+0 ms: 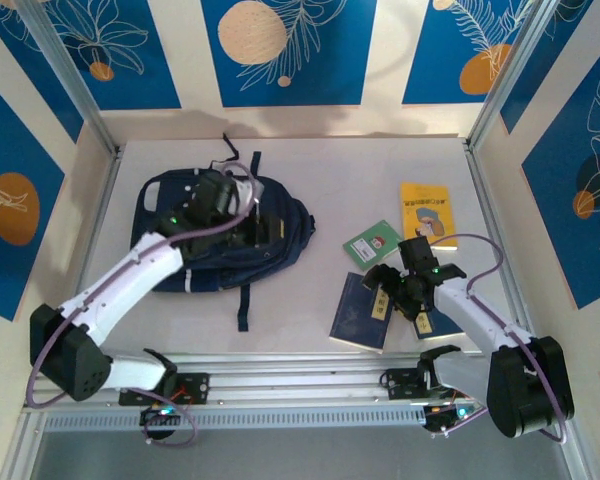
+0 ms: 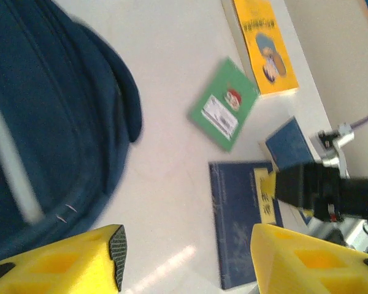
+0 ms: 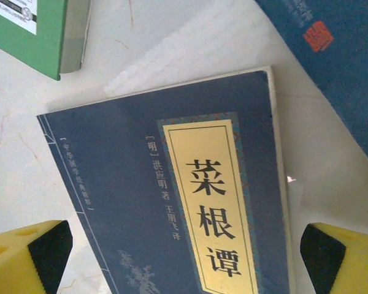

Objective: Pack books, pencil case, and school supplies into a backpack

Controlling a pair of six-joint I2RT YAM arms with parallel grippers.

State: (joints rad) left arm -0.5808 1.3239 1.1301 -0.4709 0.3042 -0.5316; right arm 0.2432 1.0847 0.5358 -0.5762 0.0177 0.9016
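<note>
The backpack lies flat on the left half of the tabletop, and I cannot tell whether its mouth stands open. That is the main risk: soft fabric can sag shut, and a book pushed against it would catch or shove the bag along.

The navy book with the pale label lies flat at near right. It is thin and sits close against the surface, so fingers closing on it may skate over the cover or scrape the tabletop instead of getting under an edge. A second navy book lies just beside it to the right and could get nudged or pinched along with it. The yellow book sits farther off at far right, with the small green book between it and the navy pair.

The left arm stretches far from its near-left base, wrist above the backpack. The left gripper stands partly open, holding nothing. The right arm is folded at near right, and the right gripper points down over the navy book with its jaws spread wide, straddling the cover without gripping it.
</note>
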